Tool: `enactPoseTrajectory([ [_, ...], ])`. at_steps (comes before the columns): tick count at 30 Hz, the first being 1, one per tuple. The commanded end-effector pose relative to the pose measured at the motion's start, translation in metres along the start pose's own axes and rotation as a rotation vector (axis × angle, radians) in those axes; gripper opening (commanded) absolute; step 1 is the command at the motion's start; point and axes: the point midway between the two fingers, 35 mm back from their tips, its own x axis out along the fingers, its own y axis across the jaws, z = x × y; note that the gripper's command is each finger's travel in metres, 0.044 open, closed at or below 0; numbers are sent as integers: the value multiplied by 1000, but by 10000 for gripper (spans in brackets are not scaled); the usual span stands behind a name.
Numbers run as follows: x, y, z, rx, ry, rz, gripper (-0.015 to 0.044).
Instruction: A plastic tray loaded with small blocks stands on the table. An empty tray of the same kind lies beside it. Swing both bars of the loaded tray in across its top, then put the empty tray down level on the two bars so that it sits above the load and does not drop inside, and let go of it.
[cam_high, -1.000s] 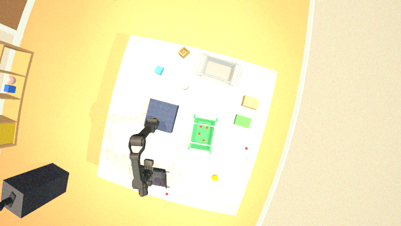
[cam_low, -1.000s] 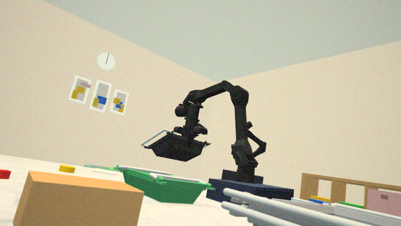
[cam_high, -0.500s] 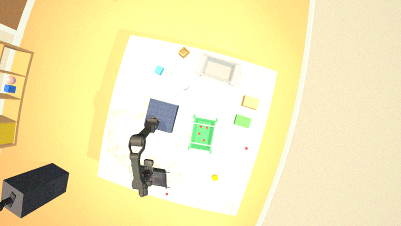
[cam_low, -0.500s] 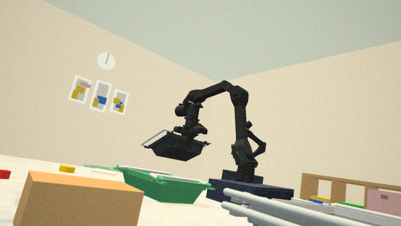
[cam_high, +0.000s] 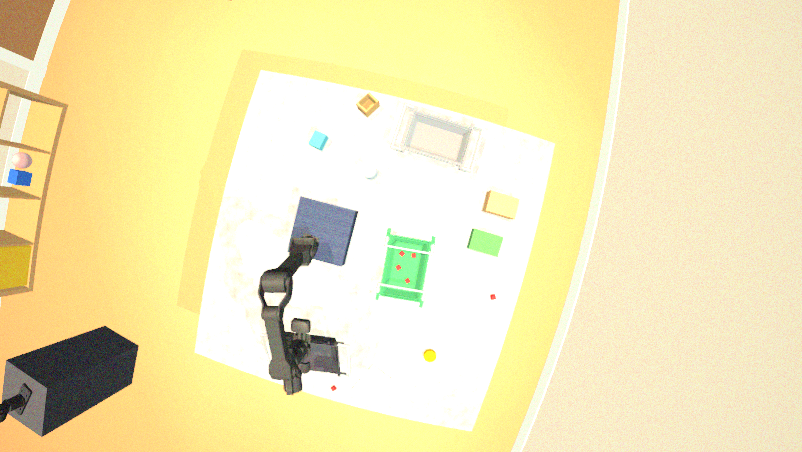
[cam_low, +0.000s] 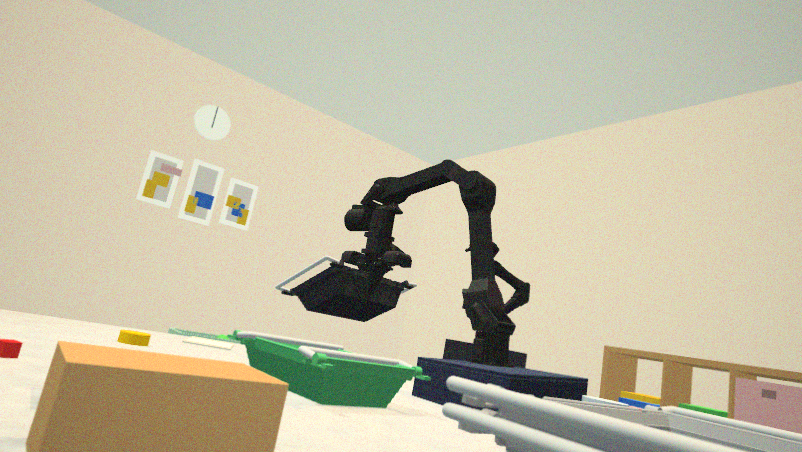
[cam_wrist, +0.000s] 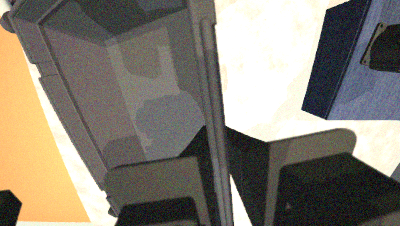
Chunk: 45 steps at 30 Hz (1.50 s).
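The loaded green tray (cam_high: 385, 266) (cam_low: 336, 387) stands on the table, with several small red blocks (cam_high: 398, 267) inside. One wire bar (cam_high: 407, 249) lies across its top near one end, the other wire bar (cam_high: 401, 288) across near the other end. My gripper (cam_low: 375, 275) (cam_wrist: 211, 129) is shut on a long side wall of the empty dark tray (cam_high: 324, 357) (cam_low: 348, 297) (cam_wrist: 85, 95). It holds this tray in the air, off to the side of the green tray, near the table's edge in the top view. A light bar (cam_low: 303, 273) sticks out from the held tray's end. The arm hides part of this tray.
A pale grey tray (cam_high: 470, 147) lies at the table's far end. An orange block (cam_high: 500, 204) (cam_low: 162, 401) and a green block (cam_high: 485, 242) lie beside the loaded tray. A yellow disc (cam_high: 429, 355) (cam_low: 133, 337) and loose red blocks lie about. The arm stands on a navy base (cam_high: 331, 224) (cam_low: 499, 379).
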Motion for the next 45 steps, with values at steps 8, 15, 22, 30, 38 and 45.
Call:
enactPoseTrajectory([
  [8, -3, -4, -42, -154, 3, 13, 0],
  [15, -2, -11, -68, -246, 3, 11, 0],
  [22, -2, -20, -93, -339, 4, 9, 0],
  [30, -1, -33, -120, -445, 5, 8, 0],
  [38, -1, -48, -146, -550, 6, 7, 0],
  [45, -1, -64, -168, -643, 8, 6, 0],
])
